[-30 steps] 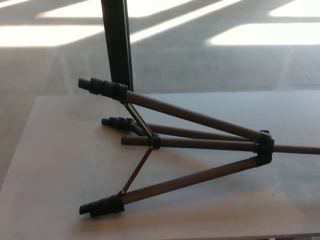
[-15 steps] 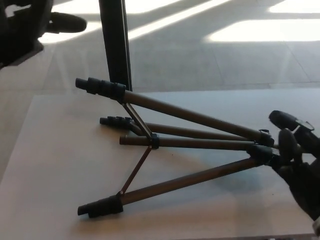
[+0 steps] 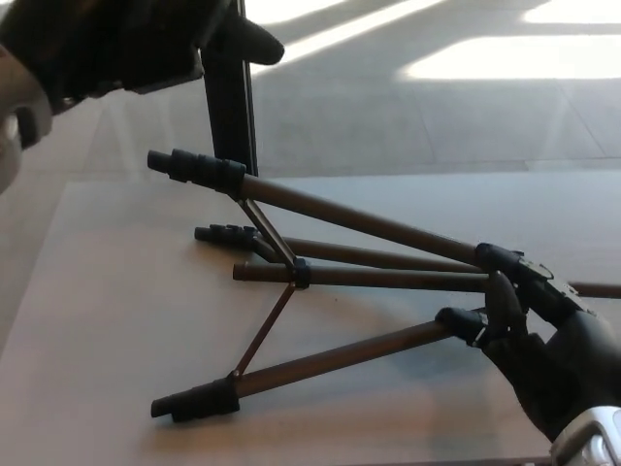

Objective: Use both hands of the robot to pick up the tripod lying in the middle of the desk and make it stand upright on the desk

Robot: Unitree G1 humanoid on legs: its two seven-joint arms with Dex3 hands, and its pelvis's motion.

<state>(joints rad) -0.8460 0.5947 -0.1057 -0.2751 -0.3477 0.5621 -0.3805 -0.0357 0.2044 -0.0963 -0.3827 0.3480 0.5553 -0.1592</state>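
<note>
Head view of the desk (image 3: 107, 320), a pale flat surface with sunlit floor (image 3: 408, 107) beyond its far edge. The tripod (image 3: 330, 277) lies on its side in the middle of the desk, its three legs spread and fanning toward picture left, each ending in a black ribbed foot section; thin braces join the legs to a collar on the centre column. The legs converge at the hub toward picture right, and the column continues past it to the right edge of the frame. The right hand (image 3: 529, 335) enters from the lower right and hovers above the hub, its thick black fingers (image 3: 505, 296) partly open and hiding the junction where the legs meet; it does not yet touch the tripod. The left hand (image 3: 126, 44) occupies the upper left corner, raised well above the desk and apart from the tripod, close to the camera and blurred; one digit juts toward the right, it holds nothing visible, and its degree of opening cannot be told. A dark upright post (image 3: 228, 97) stands behind the desk's far edge.
</note>
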